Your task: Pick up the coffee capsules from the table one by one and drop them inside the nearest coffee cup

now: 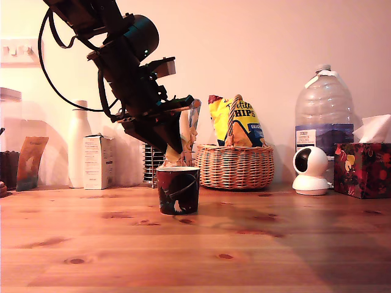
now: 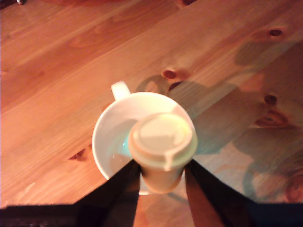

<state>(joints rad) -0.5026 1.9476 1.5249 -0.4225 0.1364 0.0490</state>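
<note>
Black robot arm's gripper (image 1: 175, 154) hangs directly above the small black coffee cup with whitish swirl print (image 1: 178, 190), which stands near the middle of the knotty wooden table (image 1: 256, 256). From the wrist view, two black fingers (image 2: 125, 182) pinch a pale, round foil-topped coffee capsule (image 2: 162, 146) over the cup's white interior. Behind, at the exterior view's right: woven wicker basket (image 1: 236, 166) and a round white camera (image 1: 310, 171).

pincer (image 1: 175, 155) just above coffee cup (image 1: 178, 190) | wicker basket (image 1: 235, 166) behind | wooden table (image 1: 195, 244)
</note>
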